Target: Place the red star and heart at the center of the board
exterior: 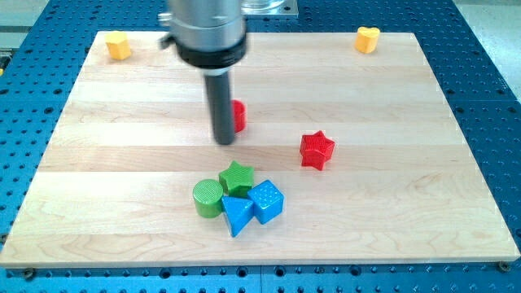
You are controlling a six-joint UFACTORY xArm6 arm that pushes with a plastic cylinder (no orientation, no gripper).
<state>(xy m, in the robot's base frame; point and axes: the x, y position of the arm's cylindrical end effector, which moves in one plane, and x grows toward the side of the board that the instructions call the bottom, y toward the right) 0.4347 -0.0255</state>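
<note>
Two red blocks: star [317, 150] mid-board, cylinder [238, 115] touching my tip [225, 141].

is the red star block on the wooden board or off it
On it. The red star block sits on the wooden board, right of centre, well inside its edges, apart from my tip.

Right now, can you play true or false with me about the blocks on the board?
1. The red star sits to the view's right of my tip. True.
2. The red cylinder is far from my tip. False: it is right beside the rod, partly hidden behind it.
3. Two yellow blocks sit at the view's top corners. True.
4. The green star stands alone. False: it is bunched with the green cylinder and two blue blocks.
</note>
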